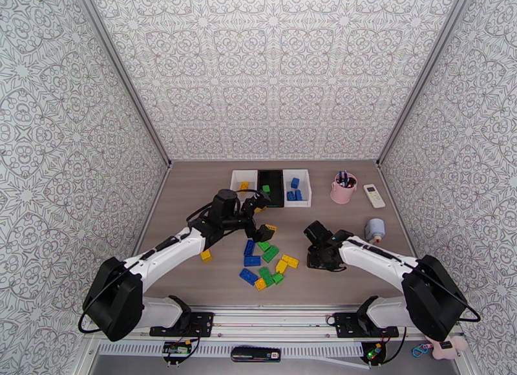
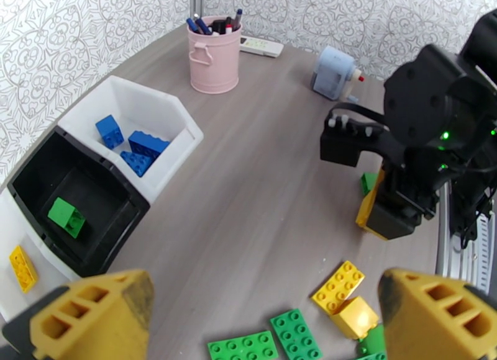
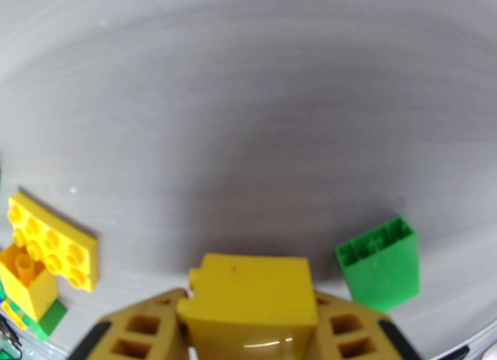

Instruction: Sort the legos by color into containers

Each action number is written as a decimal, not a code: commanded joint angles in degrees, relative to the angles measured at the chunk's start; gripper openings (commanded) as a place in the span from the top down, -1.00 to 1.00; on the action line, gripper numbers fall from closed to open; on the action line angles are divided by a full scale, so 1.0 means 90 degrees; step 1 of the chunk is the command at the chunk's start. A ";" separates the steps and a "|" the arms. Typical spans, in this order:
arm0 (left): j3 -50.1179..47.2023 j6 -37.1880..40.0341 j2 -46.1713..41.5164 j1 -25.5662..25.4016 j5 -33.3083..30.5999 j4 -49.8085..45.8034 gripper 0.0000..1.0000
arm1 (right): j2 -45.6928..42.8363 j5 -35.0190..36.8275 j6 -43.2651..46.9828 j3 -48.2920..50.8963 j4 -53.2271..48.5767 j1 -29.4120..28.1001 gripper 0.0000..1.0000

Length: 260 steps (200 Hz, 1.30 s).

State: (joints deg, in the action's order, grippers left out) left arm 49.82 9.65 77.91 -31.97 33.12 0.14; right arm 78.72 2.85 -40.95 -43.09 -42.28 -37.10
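Beside the green brick (image 3: 379, 271), right end effector (image 3: 248, 330) looks clamped on a yellow brick (image 3: 248, 287) by its flat sides (light, stiff, slick); left end effector (image 2: 264, 315) sits wide apart.

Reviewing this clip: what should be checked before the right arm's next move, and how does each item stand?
1. Right gripper flanks the small yellow plastic brick: ok.
2. Grip firm enough to lift: cannot tell.
3. Green plastic brick lies apart from the fingers: ok.
4. Left gripper open, holding nothing: ok.
5. White plastic bin with one yellow piece has room: ok.
6. Route there past the left arm: likely not ok.
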 commanded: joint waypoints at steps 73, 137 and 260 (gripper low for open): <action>-0.0699 -0.0170 -0.1112 0.0250 -0.0790 -0.0158 -0.99 | 0.1326 -0.0003 0.1740 -0.2668 0.0772 -0.0050 0.23; -0.1304 -0.0319 -0.2010 0.0323 -0.1542 -0.0421 -0.99 | 0.3107 -0.0661 0.2412 -0.4963 0.1018 -0.0047 0.21; -0.1749 -0.1708 -0.2582 0.0352 -0.4091 -0.0630 -0.99 | 0.6513 -0.0593 0.2988 -0.9277 0.1376 -0.0057 0.18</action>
State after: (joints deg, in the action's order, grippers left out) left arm 34.54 -2.00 55.29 -29.43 2.07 -5.04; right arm 132.25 -3.44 -15.99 -120.36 -30.00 -37.19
